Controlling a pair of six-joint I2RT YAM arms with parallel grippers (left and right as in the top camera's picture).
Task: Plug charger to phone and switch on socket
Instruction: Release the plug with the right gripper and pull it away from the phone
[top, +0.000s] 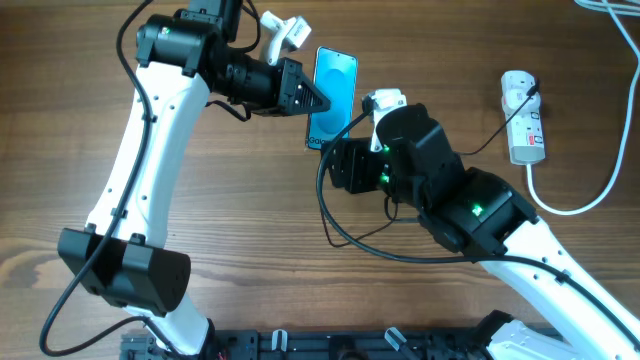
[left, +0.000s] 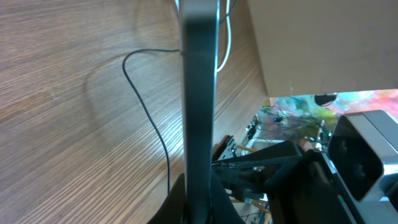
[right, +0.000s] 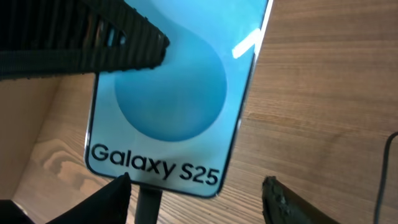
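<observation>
My left gripper (top: 312, 98) is shut on the phone (top: 335, 80) and holds it off the table. In the left wrist view the phone (left: 199, 93) shows edge-on between my fingers (left: 198, 205). In the right wrist view its cyan screen (right: 174, 87) reads "Galaxy S25". My right gripper (right: 196, 190) is open, with its fingers either side of the phone's lower edge. The charger's dark connector (right: 148, 202) sits against that edge, beside the left finger. The thin dark cable (top: 340, 235) loops over the table to a dark plug in the white socket (top: 527, 135) at the right.
The socket's thick white cord (top: 590, 205) curves along the right table edge. The dark cable also lies on the wood in the left wrist view (left: 146, 112). My right arm (top: 470, 210) crosses the middle right. My left arm (top: 150, 130) stands at the left.
</observation>
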